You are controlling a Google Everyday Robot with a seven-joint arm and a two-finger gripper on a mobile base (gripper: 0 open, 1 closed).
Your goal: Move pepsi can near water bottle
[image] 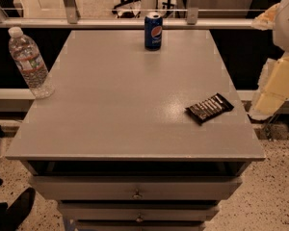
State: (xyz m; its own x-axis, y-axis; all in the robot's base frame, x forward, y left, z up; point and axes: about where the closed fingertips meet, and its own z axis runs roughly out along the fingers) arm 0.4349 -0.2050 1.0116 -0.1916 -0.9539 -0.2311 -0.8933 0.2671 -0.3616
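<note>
The pepsi can (153, 31), blue with a silver top and a round red, white and blue logo, stands upright at the far edge of the grey table (125, 105), near the middle. The water bottle (30, 62), clear and ribbed with a white cap and a pale label with red, stands upright at the table's left edge. My gripper (274, 88) shows as pale yellowish parts at the right edge of the view, beyond the table's right side, far from the can and holding nothing that I can see.
A flat dark snack wrapper (209, 108) lies on the right part of the table. Drawers (135, 189) with small knobs sit under the top. A rail with metal posts (70, 4) runs behind the table. A dark shoe (19, 206) is on the floor at bottom left.
</note>
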